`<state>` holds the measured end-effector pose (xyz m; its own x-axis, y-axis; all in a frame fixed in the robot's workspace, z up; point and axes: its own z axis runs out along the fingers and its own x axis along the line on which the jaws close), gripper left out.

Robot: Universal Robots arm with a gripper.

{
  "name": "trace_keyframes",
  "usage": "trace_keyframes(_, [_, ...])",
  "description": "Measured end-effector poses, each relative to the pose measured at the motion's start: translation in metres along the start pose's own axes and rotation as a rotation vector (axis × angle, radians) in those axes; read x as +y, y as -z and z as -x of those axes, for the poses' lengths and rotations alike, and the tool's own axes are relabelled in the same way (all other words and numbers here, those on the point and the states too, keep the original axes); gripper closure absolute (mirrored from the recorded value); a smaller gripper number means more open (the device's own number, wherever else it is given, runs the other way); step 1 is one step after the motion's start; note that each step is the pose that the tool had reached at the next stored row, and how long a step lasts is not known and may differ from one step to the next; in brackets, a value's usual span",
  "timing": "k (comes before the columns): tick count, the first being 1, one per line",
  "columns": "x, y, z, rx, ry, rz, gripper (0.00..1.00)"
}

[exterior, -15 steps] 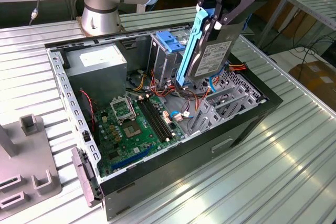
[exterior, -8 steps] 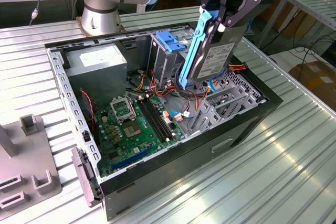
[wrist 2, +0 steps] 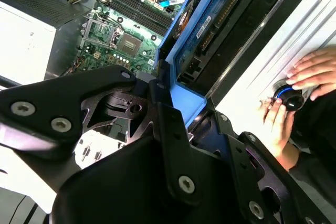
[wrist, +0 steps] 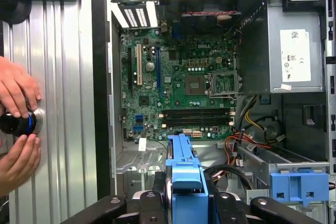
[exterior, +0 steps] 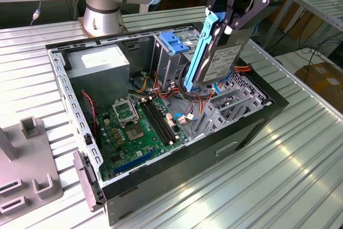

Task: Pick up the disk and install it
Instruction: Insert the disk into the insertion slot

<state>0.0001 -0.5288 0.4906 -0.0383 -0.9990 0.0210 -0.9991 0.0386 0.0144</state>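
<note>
- Grey plastic fixture (exterior: 27,170) sits closest in the exterior view, at the ribbed metal table's (exterior: 257,186) near edge, toward the exterior view's left. The open computer case (exterior: 177,154) lies on the table's middle.
- Over the case's far corner on the exterior view's right, the black gripper (exterior: 231,22) pinches the disk (exterior: 222,60) between its fingers. The disk is held on edge and tilted, just beside the drive cage (exterior: 174,44) with its blue top.
- The disk's white label (exterior: 220,63) faces the camera, its print too small to read. A blue rail (exterior: 199,52) runs down one long edge.
- The power supply (exterior: 102,63), in the case's far corner on the exterior view's left, bears a white sticker (exterior: 99,56) whose writing is illegible.
- In the second wrist view, the gripper's black linkage is nearest. The disk's circuit-board side (wrist 2: 210,19) shows beside the motherboard (wrist 2: 126,30).
- Beside the case, one hand (wrist 2: 315,72) and the other hand (wrist 2: 275,124) touch a round black knob (wrist 2: 287,98) on the table.
- In the first wrist view, the blue rail (wrist: 184,177) stands clamped between the fingers above the case. The power supply's sticker (wrist: 294,56) shows small printed marks.
</note>
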Motion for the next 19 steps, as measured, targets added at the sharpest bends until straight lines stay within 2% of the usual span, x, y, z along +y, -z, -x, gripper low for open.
trace_keyframes(8, [-0.0005, 0.0, -0.0003, 0.0, 0.0, 0.0, 0.63])
trace_keyframes(14, [-0.0059, -0.0006, -0.0012, 0.0, 0.0, 0.0, 0.63])
trace_keyframes(19, [-0.009, -0.0058, -0.0108, -0.0002, 0.0, -0.0001, 0.63])
